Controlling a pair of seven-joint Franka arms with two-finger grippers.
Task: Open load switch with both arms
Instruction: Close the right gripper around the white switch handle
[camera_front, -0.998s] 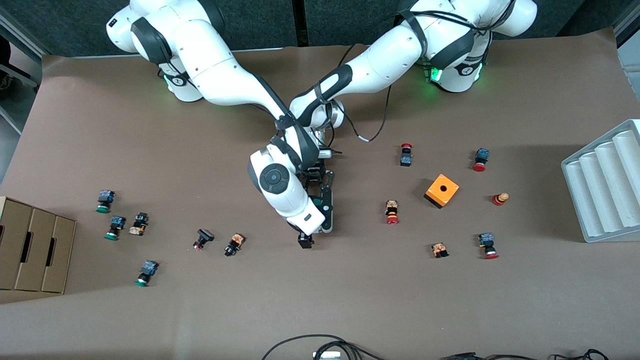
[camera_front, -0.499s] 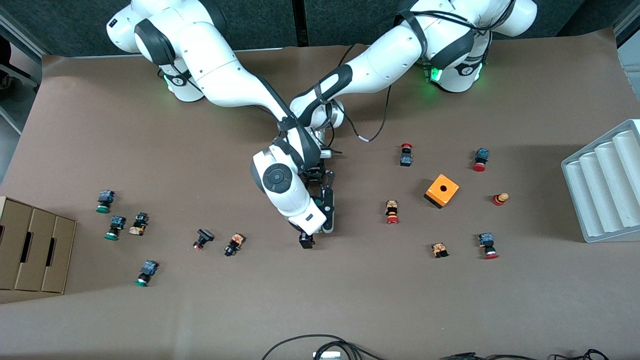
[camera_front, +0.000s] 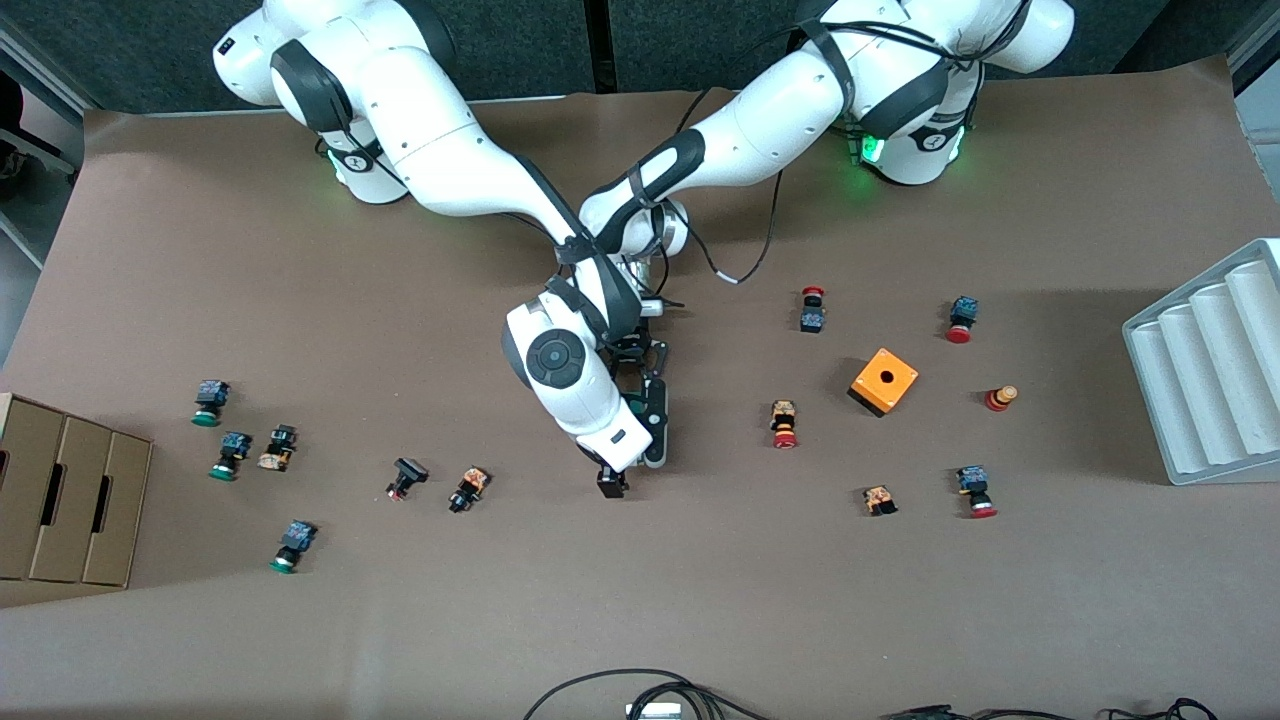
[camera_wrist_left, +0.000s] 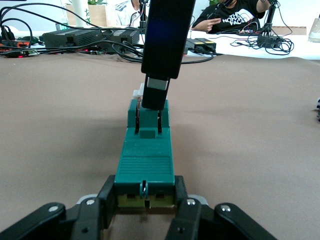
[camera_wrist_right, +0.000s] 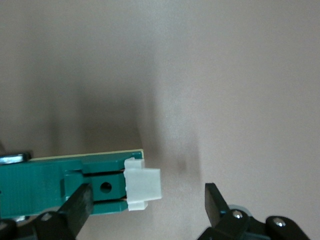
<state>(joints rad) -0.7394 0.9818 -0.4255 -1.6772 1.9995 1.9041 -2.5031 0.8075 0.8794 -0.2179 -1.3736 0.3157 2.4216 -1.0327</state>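
The dark-green load switch (camera_front: 655, 420) lies flat at the middle of the table, its white end piece (camera_wrist_right: 142, 190) pointing toward the front camera. My left gripper (camera_wrist_left: 145, 192) is shut on the switch's other end (camera_wrist_left: 145, 170), one finger (camera_wrist_left: 107, 192) on each side. My right gripper (camera_wrist_right: 147, 202) is open and low over the white end, which sits between its two fingers without touching them. In the front view the right hand (camera_front: 580, 400) covers part of the switch. One right finger (camera_wrist_left: 160, 75) shows in the left wrist view, standing over the switch's lever slot.
Small red- and green-capped push buttons (camera_front: 785, 424) are scattered toward both ends of the table. An orange cube (camera_front: 884, 381) with a hole sits toward the left arm's end, where a white ribbed tray (camera_front: 1210, 370) also lies. A cardboard box (camera_front: 70, 500) stands at the right arm's end.
The right arm's wrist has shifted very slightly over the switch. The load switch and the left gripper have not moved.
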